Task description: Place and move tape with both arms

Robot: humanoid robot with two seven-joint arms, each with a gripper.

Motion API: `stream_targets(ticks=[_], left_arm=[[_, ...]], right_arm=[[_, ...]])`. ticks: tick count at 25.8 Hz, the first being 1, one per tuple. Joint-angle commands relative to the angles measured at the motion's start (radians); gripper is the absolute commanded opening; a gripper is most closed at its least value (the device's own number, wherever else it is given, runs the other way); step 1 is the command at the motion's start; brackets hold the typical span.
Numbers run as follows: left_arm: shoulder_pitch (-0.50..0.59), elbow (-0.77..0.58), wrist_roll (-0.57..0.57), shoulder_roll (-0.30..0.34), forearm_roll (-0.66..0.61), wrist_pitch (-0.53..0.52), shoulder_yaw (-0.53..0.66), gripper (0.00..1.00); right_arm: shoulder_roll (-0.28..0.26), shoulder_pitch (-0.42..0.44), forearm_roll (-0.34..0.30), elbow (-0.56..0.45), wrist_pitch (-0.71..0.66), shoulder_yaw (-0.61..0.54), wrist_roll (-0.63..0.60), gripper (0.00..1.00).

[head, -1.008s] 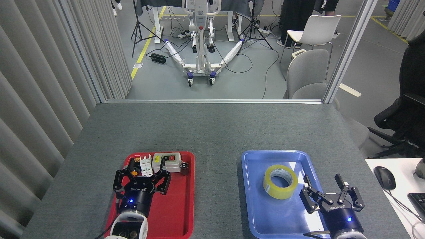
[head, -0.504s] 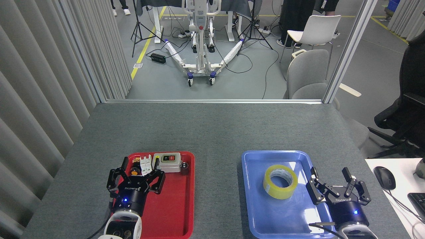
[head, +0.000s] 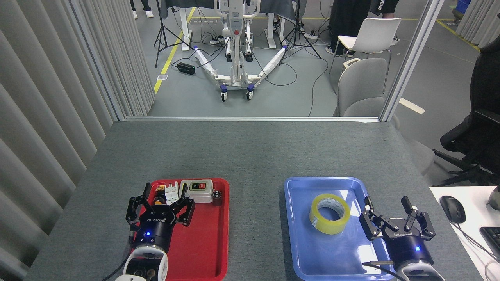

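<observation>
The translucent yellow tape roll (head: 329,213) lies in the blue plastic tray (head: 304,249); the right claw (head: 387,206) and left claw (head: 163,190) both spread wide, empty.

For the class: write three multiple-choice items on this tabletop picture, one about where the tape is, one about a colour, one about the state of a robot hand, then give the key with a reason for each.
1. Where does the tape lie?
A. in the blue tray
B. in the red tray
C. on the bare table

2. What colour is the tray under the left hand?
A. green
B. red
C. white

3. What is the state of the right hand?
A. shut on the tape
B. open and empty
C. holding a mouse

Key:
1 A, the roll rests flat inside the blue tray.
2 B, the red tray lies beneath that hand.
3 B, its fingers are spread, beside the tape, apart from it.
</observation>
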Motion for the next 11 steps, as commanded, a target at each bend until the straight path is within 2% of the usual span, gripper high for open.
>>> stream_targets(ticks=[1, 11], left_arm=[[0.001, 0.004, 0.000, 0.004, -0.001, -0.001, -0.002, 1.00], [-0.002, 0.025, 0.000, -0.001, 0.001, -0.002, -0.001, 1.00]], right_arm=[[-0.001, 0.000, 0.000, 0.000, 0.000, 0.000, 0.001, 1.00], [-0.002, 0.002, -0.002, 0.001, 0.000, 0.000, 0.001, 1.00]])
